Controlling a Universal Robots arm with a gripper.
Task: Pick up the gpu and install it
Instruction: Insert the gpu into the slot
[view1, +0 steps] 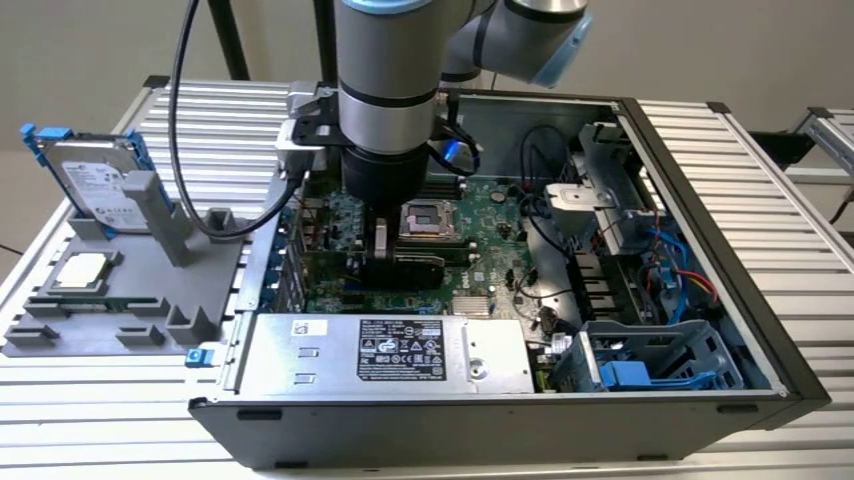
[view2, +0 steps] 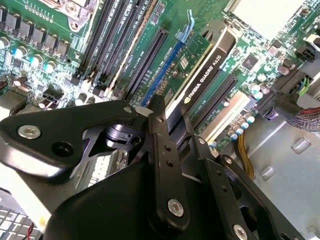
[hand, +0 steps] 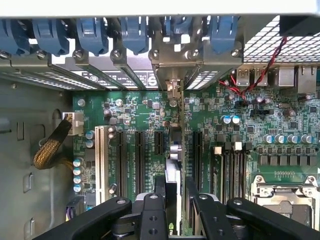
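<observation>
1 thin rectangular gpu (view2: 202, 82), its black plastic shroud on one face, stands on edge between my 2 black metal fingers (view2: 162, 165), and my hand (view1: 387, 245) is closed on its upper edge. In the exterior view my grey cylindrical arm (view1: 387, 80) reaches straight down into the open dark-grey steel computer case (view1: 747, 290), which lies on its side on the ribbed aluminium table (view1: 747, 150). The card sits low over the green motherboard (view1: 501, 215), among the long expansion slots.

The second wrist view shows the shroud's glossy black side with pale lettering, the card lying along a long black plastic slot (view2: 145, 62) with a blue slot just beside it. The first wrist view looks along the card's narrow top edge (hand: 173, 150) instead: the card's silver metal end bracket (hand: 172, 85) meets the case's rear wall, under a row of blue plastic retaining clips (hand: 135, 32). I cannot tell whether the card's edge is fully down in the slot.

Off to the exterior view's left, a grey plastic holder (view1: 127, 290) carries a silver hard drive with blue rails (view1: 94, 180), standing upright. A boxy silver power supply with a white label (view1: 387, 350) fills the near side of the case.
</observation>
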